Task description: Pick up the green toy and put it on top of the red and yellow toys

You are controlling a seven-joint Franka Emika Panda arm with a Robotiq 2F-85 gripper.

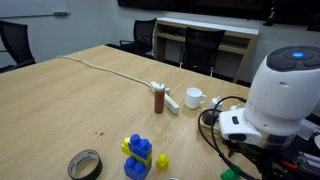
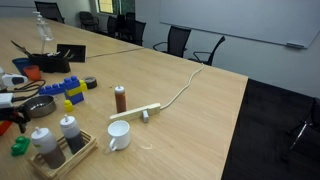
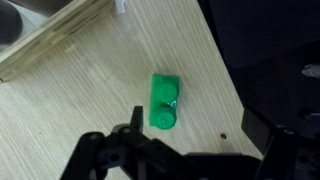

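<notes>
- The green toy lies flat on the worktop, studs up. It is close to the worktop edge and just beside a wooden tray that holds bottles.
- In the wrist view the hand hangs above the toy, fingers spread wide and holding nothing. The toy sits just ahead of the gap between them, not yet inside it.
- The wide spread appears chosen so the fingers can come down on either side of the block without knocking it.
- The toy's long side runs roughly toward the camera, so closing across its narrow width looks like the natural grip. That is probably why the wrist is turned this way.
- The block stack stands well apart from the toy, farther along the worktop. It reads as blue and yellow here, and no red piece can be made out.
- A mug and a brown bottle stand off to one side, apparently clear of a straight carry from toy to stack.
- Judged from this, the task is at its start: the approach is set, the grasp is not yet made, and the toy has not been lifted.
- The likely risk is the edge: a bump from a finger could push the light block off the worktop or against the tray.
</notes>
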